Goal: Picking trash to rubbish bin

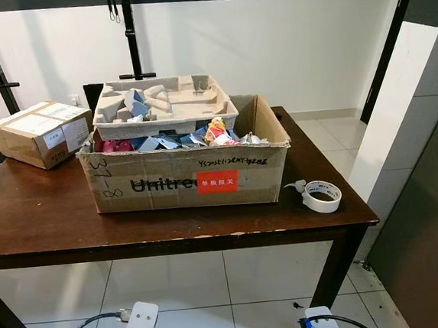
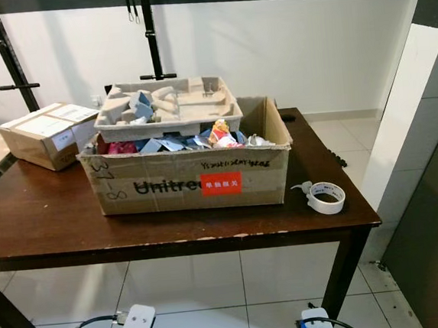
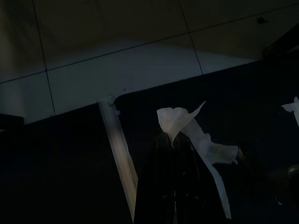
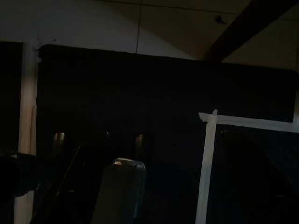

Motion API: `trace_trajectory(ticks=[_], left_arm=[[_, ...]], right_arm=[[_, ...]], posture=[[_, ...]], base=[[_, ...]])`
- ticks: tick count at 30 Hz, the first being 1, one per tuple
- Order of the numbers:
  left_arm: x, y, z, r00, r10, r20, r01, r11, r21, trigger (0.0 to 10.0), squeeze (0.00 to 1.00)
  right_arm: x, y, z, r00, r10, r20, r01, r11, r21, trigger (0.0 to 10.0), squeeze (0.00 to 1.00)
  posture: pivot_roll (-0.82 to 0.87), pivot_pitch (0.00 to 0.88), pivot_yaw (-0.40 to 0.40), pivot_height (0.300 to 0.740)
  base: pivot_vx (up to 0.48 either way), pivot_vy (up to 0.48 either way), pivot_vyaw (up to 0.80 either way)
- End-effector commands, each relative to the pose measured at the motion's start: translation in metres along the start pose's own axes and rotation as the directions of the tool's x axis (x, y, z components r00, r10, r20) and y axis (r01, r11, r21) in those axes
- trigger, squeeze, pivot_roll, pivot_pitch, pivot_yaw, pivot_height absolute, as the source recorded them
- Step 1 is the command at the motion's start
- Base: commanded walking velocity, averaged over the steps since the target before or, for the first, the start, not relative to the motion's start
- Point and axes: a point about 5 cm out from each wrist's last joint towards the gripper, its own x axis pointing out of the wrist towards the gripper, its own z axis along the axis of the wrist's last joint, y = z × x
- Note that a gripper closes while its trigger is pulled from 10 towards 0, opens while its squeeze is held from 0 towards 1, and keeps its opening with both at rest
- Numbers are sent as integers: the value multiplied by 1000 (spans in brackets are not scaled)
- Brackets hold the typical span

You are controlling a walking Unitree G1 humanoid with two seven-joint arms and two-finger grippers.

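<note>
A big open cardboard box stands on the dark wooden table. It is full of crumpled wrappers and paper trash. A grey pulp tray lies across its back half with more scraps in it. My left gripper hangs low beneath the table edge, shut on a torn white paper scrap that sticks out past its tips. The left arm's wrist is at the bottom of the left eye view. My right arm hangs idle there too, and its wrist view is very dark.
A small sealed carton sits at the table's back left. A roll of white tape lies at the front right corner. Black stand poles rise behind the table against a white wall. Pale floor tiles lie below.
</note>
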Motion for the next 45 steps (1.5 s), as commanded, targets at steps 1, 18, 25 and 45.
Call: trace_trajectory(ticks=[1,18,25,45], left_arm=[[-3,5,-6,1000,5,-14,-5,1000,20,10000,0],[-10,5,-34,990,54,-133,-61,997,-48,10000,0],[-8,5,-30,992,66,-111,-78,991,-106,10000,0],[-6,3,-25,993,63,-96,-77,985,-155,10000,0]], right_arm=[[-1,-1,-5,1000,3,-14,-3,1000,0,10000,0],[-2,5,-16,998,25,-57,-27,999,-28,10000,0],[-2,5,-15,998,21,-58,-23,1000,-21,10000,0],[-2,3,-15,998,21,-56,-22,999,-23,10000,0]], posture=[[13,0,-13,740],[16,0,-13,740],[11,0,-12,740],[7,0,-16,740]], base=[[0,0,0],[0,0,0],[0,0,0],[-52,0,0]])
